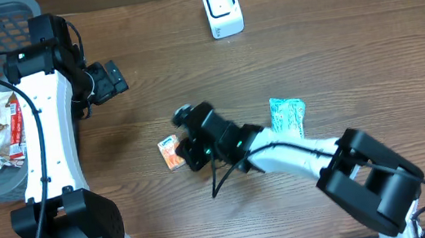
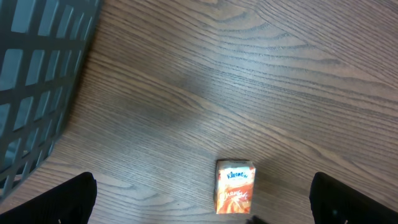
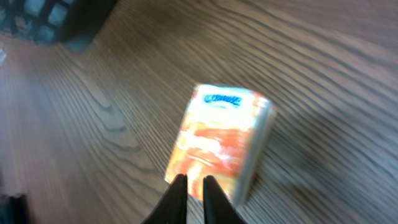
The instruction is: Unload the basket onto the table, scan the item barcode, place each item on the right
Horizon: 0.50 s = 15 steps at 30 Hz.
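Right gripper (image 3: 193, 186), black fingers closed, moves above the orange rectangular tissue pack (image 3: 221, 140), holding nothing. Pack lies flat, well apart from white box-shaped scanner (image 1: 223, 9). Left gripper (image 1: 112, 76) hangs wide open, idle.

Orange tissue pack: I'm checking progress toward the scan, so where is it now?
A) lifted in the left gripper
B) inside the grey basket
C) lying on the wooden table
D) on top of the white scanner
C: the orange tissue pack lies flat on the wooden table, just ahead of the shut right gripper.
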Tool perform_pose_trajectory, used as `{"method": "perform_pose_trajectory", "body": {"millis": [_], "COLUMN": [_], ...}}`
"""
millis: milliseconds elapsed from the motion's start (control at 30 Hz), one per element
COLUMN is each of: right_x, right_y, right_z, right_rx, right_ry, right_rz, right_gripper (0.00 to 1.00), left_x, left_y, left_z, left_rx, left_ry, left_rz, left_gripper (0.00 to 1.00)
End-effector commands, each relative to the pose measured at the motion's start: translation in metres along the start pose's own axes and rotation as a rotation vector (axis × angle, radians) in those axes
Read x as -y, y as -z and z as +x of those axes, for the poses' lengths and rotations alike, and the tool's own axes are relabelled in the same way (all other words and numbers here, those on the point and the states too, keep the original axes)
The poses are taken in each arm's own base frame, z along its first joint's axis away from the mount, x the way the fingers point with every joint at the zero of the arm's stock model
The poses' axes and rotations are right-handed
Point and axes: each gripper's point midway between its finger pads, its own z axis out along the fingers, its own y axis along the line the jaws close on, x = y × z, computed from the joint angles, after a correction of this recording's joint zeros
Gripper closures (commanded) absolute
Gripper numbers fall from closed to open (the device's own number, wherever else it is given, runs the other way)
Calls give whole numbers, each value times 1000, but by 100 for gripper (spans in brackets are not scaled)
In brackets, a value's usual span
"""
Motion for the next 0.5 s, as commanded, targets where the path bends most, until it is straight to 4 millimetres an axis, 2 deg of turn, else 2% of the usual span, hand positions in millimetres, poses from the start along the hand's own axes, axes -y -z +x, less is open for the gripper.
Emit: {"method": "perform_pose_trajectory", "body": {"millis": [0,233,467], "right_x": [0,6,12], "right_y": [5,-18,-24], "right_z": [-27,-19,-11], "right_rx": [113,115,93], "right_ry": [107,114,110], "right_rz": [106,91,100], "right_gripper": [96,96,96], "left_x": [0,0,0], "left_y": [17,17,17], "left_z": [-5,-5,-5], "left_rx": [52,52,52], "left_ry": [-16,-16,-16], "left_rz": [11,11,11], "left_gripper": [0,0,0]}}
